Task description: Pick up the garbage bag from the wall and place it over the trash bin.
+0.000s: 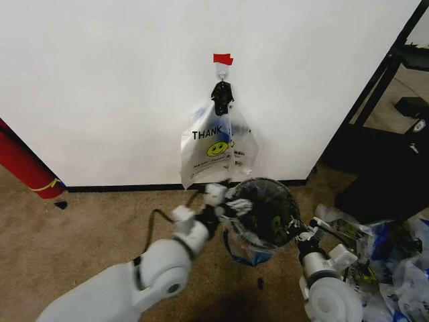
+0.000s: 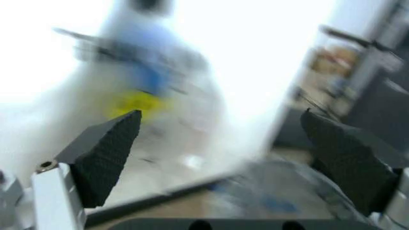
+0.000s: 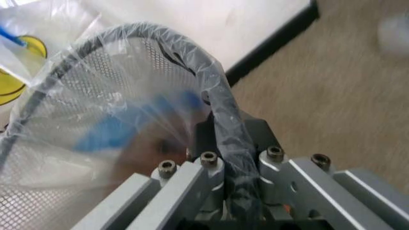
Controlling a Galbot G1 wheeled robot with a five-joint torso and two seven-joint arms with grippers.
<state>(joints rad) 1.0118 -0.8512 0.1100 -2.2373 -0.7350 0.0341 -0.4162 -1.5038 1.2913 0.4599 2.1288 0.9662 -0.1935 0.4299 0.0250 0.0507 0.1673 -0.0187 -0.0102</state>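
— Carpet (image 1: 80, 228) first, from the left: what is seen there?

— A red cylinder (image 1: 23, 168) is leaned against the wall (image 1: 100, 80) at the carpet's left edge. Farther right, a bag with the "THANK YOU" print (image 1: 216, 149) is hung from a hook (image 1: 222, 70) under red tape (image 1: 223, 59).

— And the left gripper (image 1: 224, 198)?

— It is held just below that hanging bag, at the bin's left rim, fingers (image 2: 105, 155) spread wide; contact cannot be judged through the blur.

— The trash bin (image 1: 265, 211)?

— It is lifted off the carpet, and the garbage bag (image 3: 121, 124) is already draped over its rim. The right gripper (image 3: 221, 143) is clamped on the right rim, plastic included. More bags (image 1: 395, 268) are piled at the carpet's right edge.
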